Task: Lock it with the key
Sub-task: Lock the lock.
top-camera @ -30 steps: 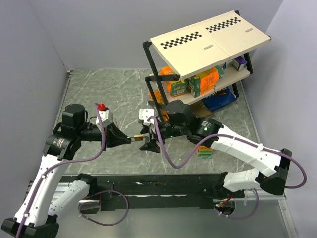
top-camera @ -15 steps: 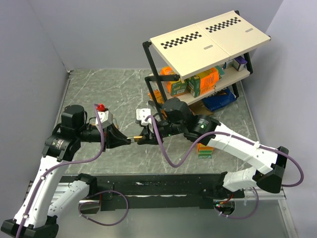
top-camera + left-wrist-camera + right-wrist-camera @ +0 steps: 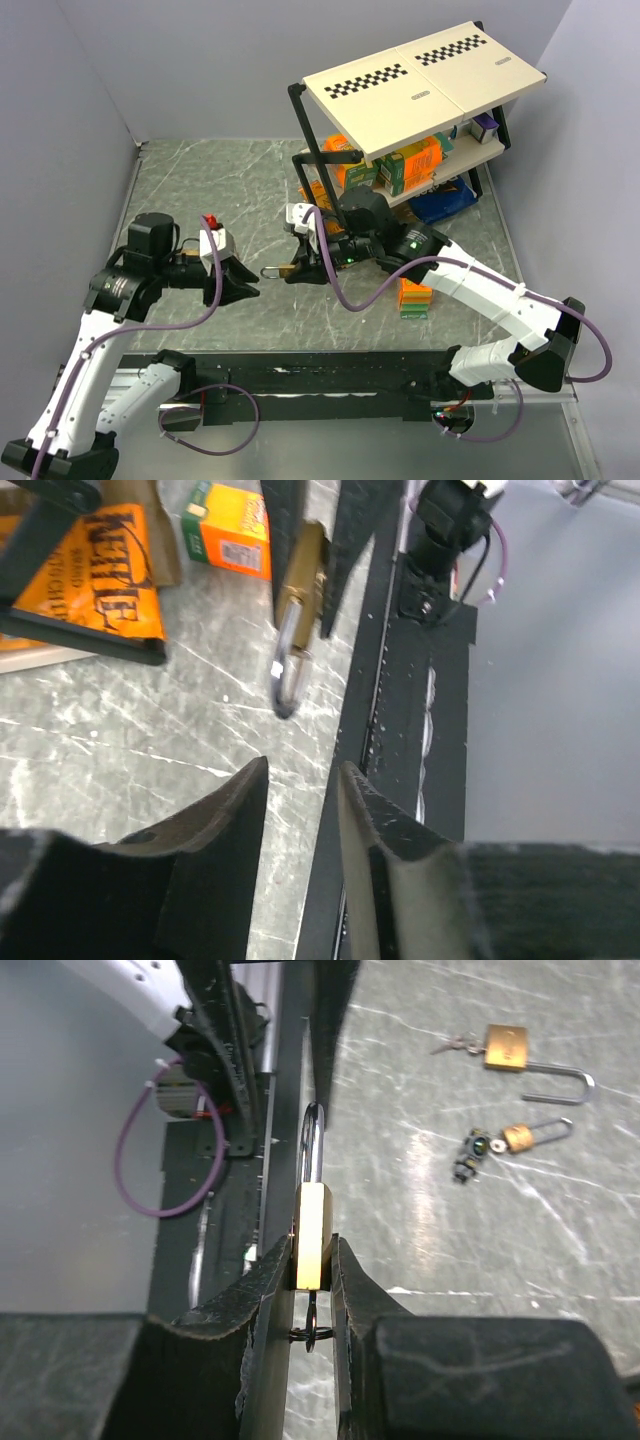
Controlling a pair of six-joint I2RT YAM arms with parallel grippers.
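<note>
**Brass padlock held aloft as second arm stands by, empty-handed**

The right gripper (image 3: 311,1252) is clamped on the flat faces of a small brass padlock (image 3: 312,1222), holding it clear of the marbled grey table (image 3: 200,180), between the two arms. Its steel shackle (image 3: 312,1145) points towards the left gripper (image 3: 302,772). That gripper waits just short of the shackle, with its dark, wedge-shaped fingers a little apart and nothing between them.

A thin wire key ring (image 3: 305,1335) hangs at the keyhole end, tucked between the right fingers. The key itself is hidden, and the shackle's loop shows from above, but it cannot be told whether it is latched.

The risk lies in the surfaces. The lock body is smooth, polished metal gripped by narrow pads, so a sideways push on the rounded shackle or a turn of the key could likely twist it in the grip or knock it loose. The ring is fine and sits close against the right fingers, so reaching for it could jam one gripper against the other.

Two further brass padlocks (image 3: 505,1047) (image 3: 520,1137) lie apart on the table, the larger with its shackle swung open.
</note>
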